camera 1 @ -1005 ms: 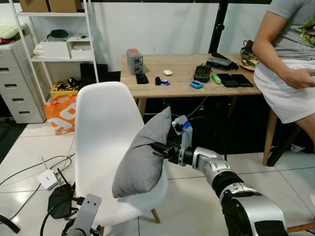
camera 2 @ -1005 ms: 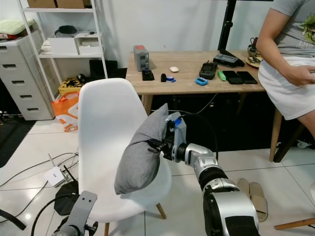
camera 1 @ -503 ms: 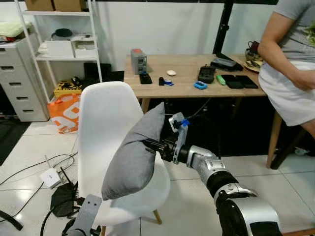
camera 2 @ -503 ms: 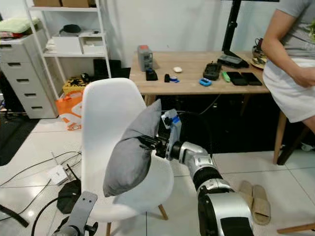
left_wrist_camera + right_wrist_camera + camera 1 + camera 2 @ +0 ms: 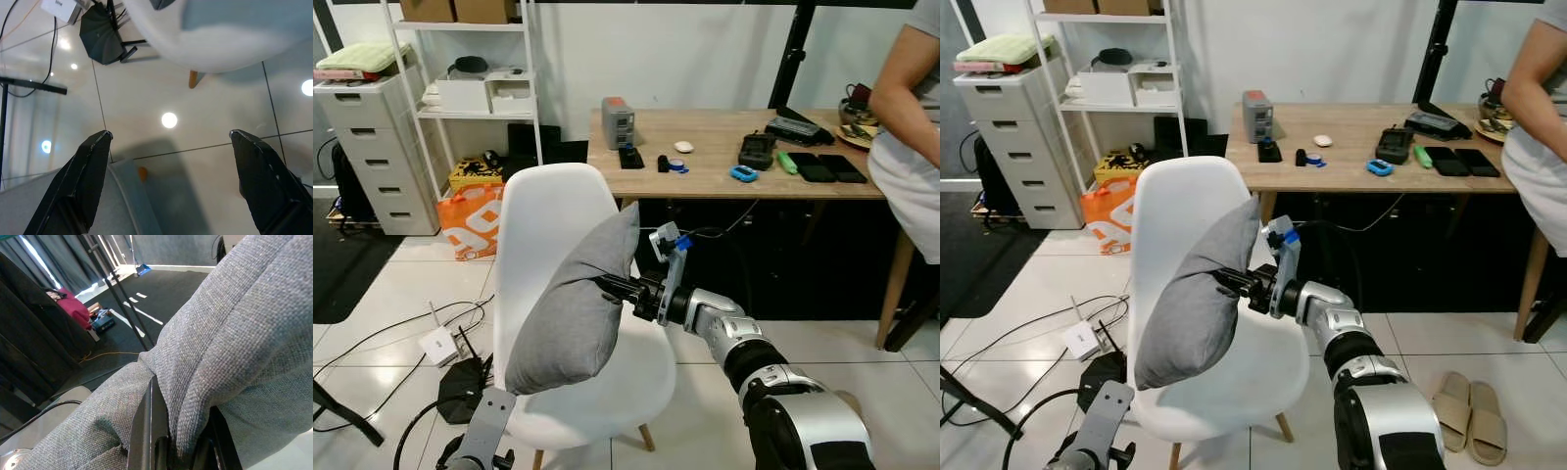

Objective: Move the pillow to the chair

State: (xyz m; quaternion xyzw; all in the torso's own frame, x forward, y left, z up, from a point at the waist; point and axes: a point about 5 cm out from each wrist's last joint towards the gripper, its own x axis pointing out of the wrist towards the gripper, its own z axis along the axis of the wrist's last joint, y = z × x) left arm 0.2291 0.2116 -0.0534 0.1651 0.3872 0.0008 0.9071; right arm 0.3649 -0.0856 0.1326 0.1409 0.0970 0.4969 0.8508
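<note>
White chair (image 5: 548,235) in mid-room, back toward the shelves, seat edge facing the robot; wooden surface (image 5: 715,181) behind it with small gadgets, a person (image 5: 915,127) seated at its far right corner. Grey pillow (image 5: 573,304) stands on end over the chair seat, in front of the chair back, lower corner at or just above the seat; contact can't be confirmed. Right claw (image 5: 612,286) reaches in from the open seat edge, fingers pinched tight on a fold at the pillow's mid side, the wrist view showing fabric bunched between them; that pinch keeps it upright, probably for lowering onto the seat. Left claw (image 5: 168,134) hangs idle, spread wide with nothing in it, over the floor below the chair's front edge.
</note>
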